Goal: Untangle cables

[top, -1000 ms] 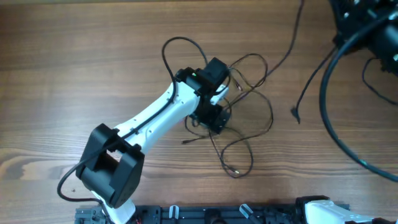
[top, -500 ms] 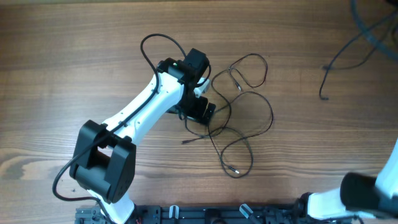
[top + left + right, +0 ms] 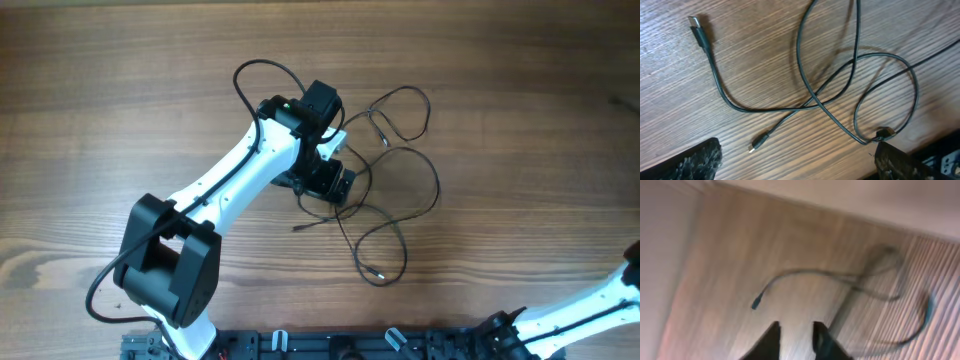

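**Left arm.** The left arm (image 3: 230,190) reaches from the near-left corner of the worktop (image 3: 100,80) toward its middle. The left end effector (image 3: 326,184) hangs low over the left margin of the cables (image 3: 437,188). Its fingers (image 3: 700,160) are spread wide and grip nothing. Judgement: this is a pre-grasp stance, kept wide so that one strand can be selected.

**Cables.** The cables lie flat in loose, overlapping loops about midway between the left and right edges, trailing toward the near edge. In the left wrist view, a flat plug (image 3: 695,22) and a small plug (image 3: 755,146) lie free on the wood. Two strands cross between the fingers. A further loop closes beside the right finger. Judgement: the crossings are not yet undone, so the task is at an early stage. Lifting a free plug end should draw its strand out of the crossing with little drag.

**Right arm.** Only a section of the right arm (image 3: 590,310) shows, at the near-right corner, well apart from the loops. The right end effector (image 3: 796,330) is heavily blurred. Its fingers are only slightly apart.
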Tool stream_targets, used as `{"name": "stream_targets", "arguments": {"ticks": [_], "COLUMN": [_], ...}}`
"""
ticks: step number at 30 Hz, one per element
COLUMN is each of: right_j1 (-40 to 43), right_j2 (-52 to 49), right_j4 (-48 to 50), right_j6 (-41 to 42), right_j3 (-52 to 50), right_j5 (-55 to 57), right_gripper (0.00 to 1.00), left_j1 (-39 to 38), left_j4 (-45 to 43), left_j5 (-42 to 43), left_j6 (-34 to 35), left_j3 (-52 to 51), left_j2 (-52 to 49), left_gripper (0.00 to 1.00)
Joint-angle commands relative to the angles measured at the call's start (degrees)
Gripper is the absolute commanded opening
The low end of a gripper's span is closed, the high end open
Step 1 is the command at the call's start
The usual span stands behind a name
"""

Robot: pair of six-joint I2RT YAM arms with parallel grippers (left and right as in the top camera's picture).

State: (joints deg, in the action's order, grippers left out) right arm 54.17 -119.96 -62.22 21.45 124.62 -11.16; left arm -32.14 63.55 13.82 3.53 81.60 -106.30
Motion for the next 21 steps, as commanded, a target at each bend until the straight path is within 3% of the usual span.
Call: {"name": "stream_targets", "arguments": {"ticks": [1, 4, 8, 11, 14, 21], "right_j1": [-0.3, -0.5, -1.7, -7.6, -20.1, -47.3], "right_j2": [-2.4, -2.3, -2.3, -2.3, -2.3, -2.3], "right_j4": [-4.9, -14.2, -28.2, -27.4, -26.4, -29.3], "right_j6": [9.0, 23.6, 30.8, 13.4, -10.3, -31.1], "right_j3": [0.5, 0.5, 0.5, 0.5, 0.5, 0.5], "right_j5": [2.7, 9.4, 8.7, -0.6, -11.9, -4.7], "right_gripper": [1.0, 1.0, 1.0, 1.0, 1.0, 1.0], "left_j1": [-0.3, -0.3, -0.3, -0.3, -0.1, 0.4], "left_j4": [-0.1, -0.5, -1.0, -4.2, -9.2, 3.0], "left_j5": [1.8, 1.9, 3.6, 6.3, 15.4, 15.3], "left_j6": [-0.1, -0.1, -0.1, -0.1, 0.0, 3.0], "left_j3": [0.0, 0.0, 0.0, 0.0, 2.3, 22.4], "left_j2": [-0.4, -0.4, -0.4, -0.4, 0.7, 11.2], "left_gripper": [1.0, 1.0, 1.0, 1.0, 0.95, 0.92]}}
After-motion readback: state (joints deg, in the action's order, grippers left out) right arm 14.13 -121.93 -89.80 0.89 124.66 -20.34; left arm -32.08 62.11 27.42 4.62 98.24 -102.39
